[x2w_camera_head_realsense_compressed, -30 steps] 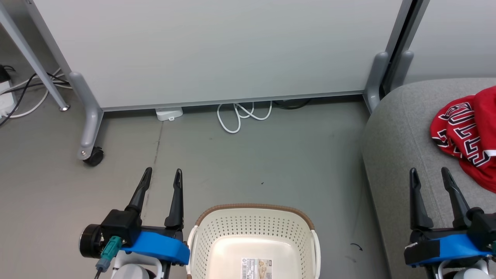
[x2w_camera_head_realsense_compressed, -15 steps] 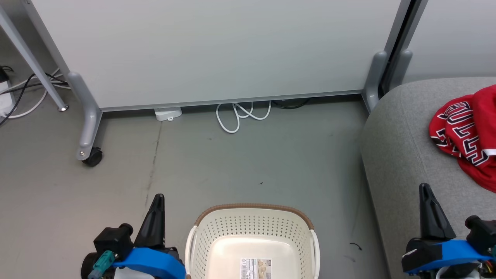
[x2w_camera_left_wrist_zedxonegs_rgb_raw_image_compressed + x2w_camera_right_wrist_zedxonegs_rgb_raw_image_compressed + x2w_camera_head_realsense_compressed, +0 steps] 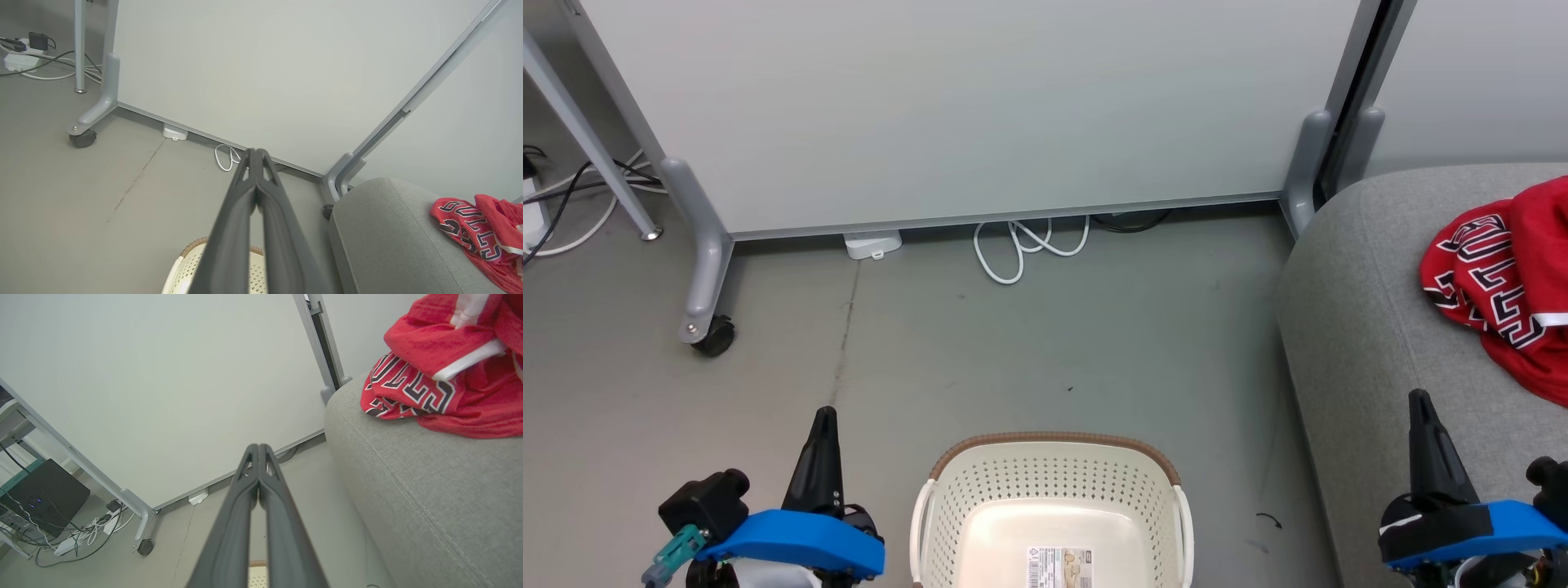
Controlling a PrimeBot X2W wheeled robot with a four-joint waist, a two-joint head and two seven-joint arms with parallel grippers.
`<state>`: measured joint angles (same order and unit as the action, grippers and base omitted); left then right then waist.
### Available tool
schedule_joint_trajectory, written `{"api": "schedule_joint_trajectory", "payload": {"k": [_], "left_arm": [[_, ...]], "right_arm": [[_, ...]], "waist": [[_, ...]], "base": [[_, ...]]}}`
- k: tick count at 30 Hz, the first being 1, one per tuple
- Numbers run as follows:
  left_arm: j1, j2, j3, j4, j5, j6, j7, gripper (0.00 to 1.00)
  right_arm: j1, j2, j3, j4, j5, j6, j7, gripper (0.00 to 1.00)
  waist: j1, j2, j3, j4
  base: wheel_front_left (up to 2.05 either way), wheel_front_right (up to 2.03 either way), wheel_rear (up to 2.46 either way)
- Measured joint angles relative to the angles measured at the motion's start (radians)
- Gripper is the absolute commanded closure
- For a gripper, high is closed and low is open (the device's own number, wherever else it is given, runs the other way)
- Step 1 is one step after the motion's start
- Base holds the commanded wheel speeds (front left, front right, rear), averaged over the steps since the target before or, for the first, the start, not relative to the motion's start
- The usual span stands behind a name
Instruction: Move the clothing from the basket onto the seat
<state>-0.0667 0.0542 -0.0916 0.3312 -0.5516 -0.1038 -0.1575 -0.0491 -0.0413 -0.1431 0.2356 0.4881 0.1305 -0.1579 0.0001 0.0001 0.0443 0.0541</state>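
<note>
The red clothing (image 3: 1507,282), lettered in black and white, lies bunched on the grey seat (image 3: 1372,327) at the right; it also shows in the left wrist view (image 3: 478,232) and the right wrist view (image 3: 441,375). The cream basket (image 3: 1054,506) with a brown rim stands on the floor at bottom centre, holding only a label on its bottom. My left gripper (image 3: 823,416) is shut and holds nothing, left of the basket. My right gripper (image 3: 1419,402) is shut and holds nothing, over the seat's front edge. Both wrist views show the fingers pressed together (image 3: 256,153) (image 3: 258,447).
A white partition panel (image 3: 980,106) on grey legs with a castor (image 3: 712,335) stands behind the bare floor. White cable loops (image 3: 1025,245) and a small white box (image 3: 872,243) lie at its foot. More cables and a table leg (image 3: 584,139) are at the far left.
Both grippers closed from open to shut and drew back toward the bottom of the head view. The camera shifted slightly; basket and clothing stayed put.
</note>
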Motion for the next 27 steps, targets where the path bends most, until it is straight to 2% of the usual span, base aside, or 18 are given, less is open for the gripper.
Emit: {"api": "schedule_joint_trajectory", "payload": {"k": [27], "left_arm": [[-0.014, -0.002, 0.077, -0.031, -0.389, -0.006, 0.099, 1.00]], "right_arm": [[-0.014, -0.001, 0.010, 0.001, 0.412, 0.000, 0.100, 1.00]], "waist": [[0.0000, 0.0000, -0.011, -0.014]], "base": [[0.00, 0.00, 0.00]]}}
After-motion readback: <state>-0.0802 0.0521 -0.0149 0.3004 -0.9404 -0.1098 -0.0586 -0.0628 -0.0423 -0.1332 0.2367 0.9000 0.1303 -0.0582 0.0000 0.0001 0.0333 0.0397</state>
